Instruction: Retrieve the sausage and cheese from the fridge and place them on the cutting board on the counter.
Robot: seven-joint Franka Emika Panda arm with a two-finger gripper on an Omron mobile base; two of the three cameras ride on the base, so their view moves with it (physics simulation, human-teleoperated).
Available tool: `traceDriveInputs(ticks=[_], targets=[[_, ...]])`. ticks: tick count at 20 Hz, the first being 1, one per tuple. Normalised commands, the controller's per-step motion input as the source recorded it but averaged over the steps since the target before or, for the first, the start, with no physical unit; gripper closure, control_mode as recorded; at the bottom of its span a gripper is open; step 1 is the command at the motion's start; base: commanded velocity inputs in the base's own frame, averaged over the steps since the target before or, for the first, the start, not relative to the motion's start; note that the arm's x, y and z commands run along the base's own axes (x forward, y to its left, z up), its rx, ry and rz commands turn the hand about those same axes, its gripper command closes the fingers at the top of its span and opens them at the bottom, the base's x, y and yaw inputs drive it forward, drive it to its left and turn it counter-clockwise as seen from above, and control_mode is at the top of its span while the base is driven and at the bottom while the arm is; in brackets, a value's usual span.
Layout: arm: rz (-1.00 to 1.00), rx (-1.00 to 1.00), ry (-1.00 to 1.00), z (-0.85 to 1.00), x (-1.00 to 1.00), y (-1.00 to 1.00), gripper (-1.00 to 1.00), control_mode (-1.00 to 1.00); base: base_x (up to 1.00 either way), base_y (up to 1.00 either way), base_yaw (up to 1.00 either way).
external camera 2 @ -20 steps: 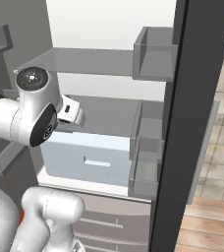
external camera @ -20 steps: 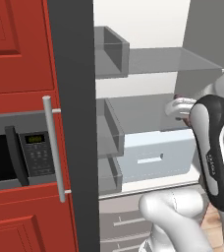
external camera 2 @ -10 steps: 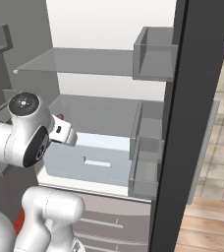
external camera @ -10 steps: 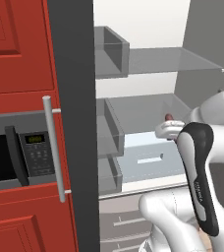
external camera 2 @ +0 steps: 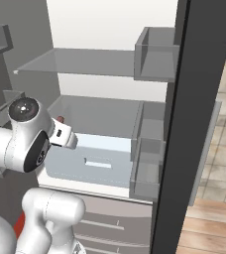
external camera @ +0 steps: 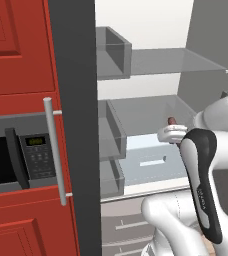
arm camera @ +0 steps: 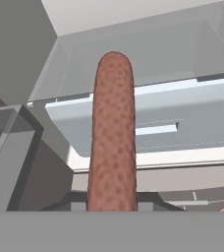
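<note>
On the left we've got red cabinets (external camera: 16,45) with the built-in microwave (external camera: 21,160) set into them, and right beside that the dark edge of the fridge (external camera: 71,125) door with its bar handle (external camera: 55,150). Moving right, the fridge stands open: grey door bins (external camera: 113,50), a glass shelf (external camera: 176,62), and a pale drawer (external camera: 146,160) lower down. Our gripper (external camera: 172,131) sits in front of that drawer, closed tight on the sausage (arm camera: 113,133), whose reddish tip pokes up just above the white hand. In the hand view the sausage stands straight up the middle, speckled red-brown, with the drawer behind it.
</note>
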Motion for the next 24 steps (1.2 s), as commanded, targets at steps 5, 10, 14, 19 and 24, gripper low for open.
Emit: traceDriveInputs(ticks=[5,10,14,19,24], targets=[[0.00,0.00,0.00,0.00,0.00,0.00,1.00,1.00,0.00,0.00,0.00],[0.00,0.00,0.00,0.00,0.00,0.00,1.00,1.00,0.00,0.00,0.00],[0.00,0.00,0.00,0.00,0.00,0.00,1.00,1.00,-0.09,0.00,0.00],[0.00,0.00,0.00,0.00,0.00,0.00,1.00,1.00,-0.89,-0.27,0.00],[0.00,0.00,0.00,0.00,0.00,0.00,1.00,1.00,-0.81,-0.25,-0.03]])
